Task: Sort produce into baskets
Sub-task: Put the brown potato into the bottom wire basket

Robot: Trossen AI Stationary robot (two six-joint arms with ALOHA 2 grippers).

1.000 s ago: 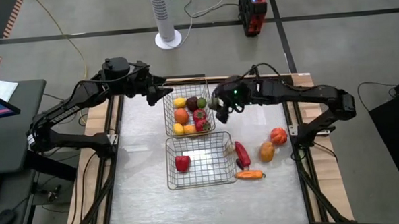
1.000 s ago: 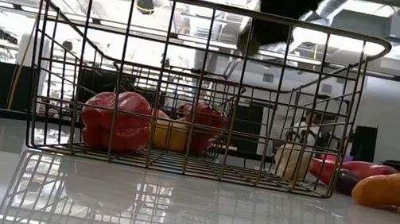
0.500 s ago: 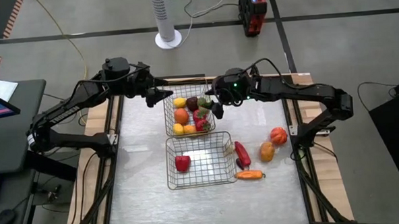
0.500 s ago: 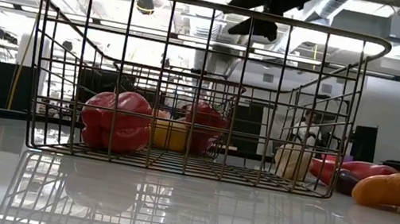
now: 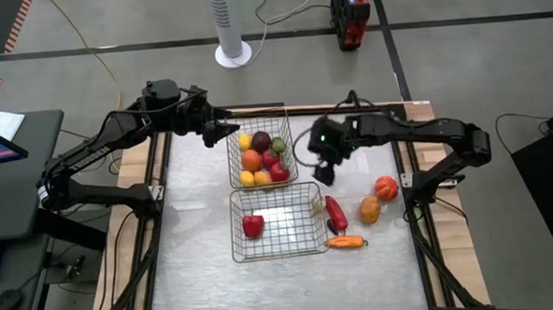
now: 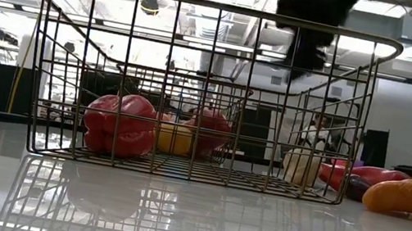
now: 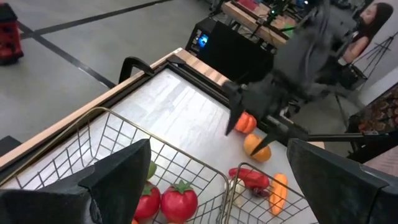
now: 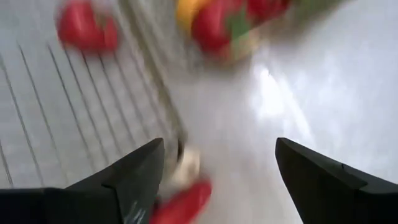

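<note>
- The left gripper (image 5: 221, 131) hung at upper centre-left of the high view, just beside the left rim of the far basket (image 5: 233, 160). Its fingers (image 7: 118, 177) stood spread wide in the left wrist view, with nothing between them and nothing touched.
- The far basket, centre of the high view, held a heap of produce. I counted about seven pieces: two yellow rounds, one orange (image 5: 251, 160), one dark purple (image 5: 263, 142), one green (image 5: 279, 145) and two red. The pile overlapped, so the count is not sure.
- The near basket (image 5: 304, 239), just below it in the high view, held one piece: a red pepper (image 5: 252, 225) near its left wall.
- The right gripper (image 5: 321, 174) hovered right of centre in the high view, above bare table beside the far basket's right rim. Its fingers (image 8: 323, 180) were parted widely in the right wrist view, and nothing was gripped.
- Loose on the table (image 5: 197, 261), at lower right of centre in the high view, lay six pieces:
  - one red chili (image 5: 335, 211) and one small dark eggplant, just beside the near basket's right wall
  - one small pale piece (image 6: 298, 167) by that wall, seen in the low view
  - one carrot (image 5: 345, 243) below the chili
  - one orange round (image 5: 370, 209) to its right
  - one red-orange round (image 5: 385, 188), touching the orange one.
- Two baskets and two arms in all.
</note>
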